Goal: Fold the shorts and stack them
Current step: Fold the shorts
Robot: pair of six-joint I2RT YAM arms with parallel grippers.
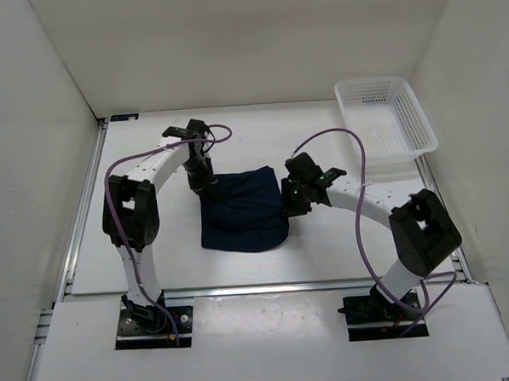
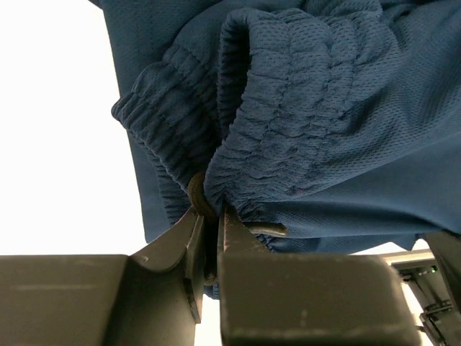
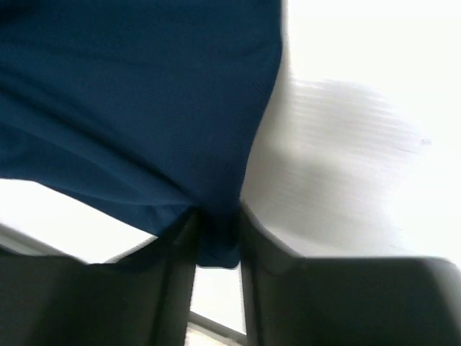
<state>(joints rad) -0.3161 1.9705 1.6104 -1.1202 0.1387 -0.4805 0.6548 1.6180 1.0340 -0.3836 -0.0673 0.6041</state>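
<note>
Left end effector (image 2: 209,220) pinches the shorts (image 1: 243,212) at the waistband (image 2: 288,137), right end effector (image 3: 216,225) clamps another edge.

The counter (image 1: 326,255) held one pair of navy shorts (image 1: 243,212) and one white mesh basket (image 1: 387,119). Two arms were present: the left arm (image 1: 132,214) and the right arm (image 1: 414,229).

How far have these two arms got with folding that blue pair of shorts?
Roughly midway, it seems. The dark navy cloth shorts already lie doubled over, two waistband layers showing in the left wrist view. In hand: the left tool pinches the waistband, the right tool the opposite edge. Left: finishing the fold and stacking.
</note>
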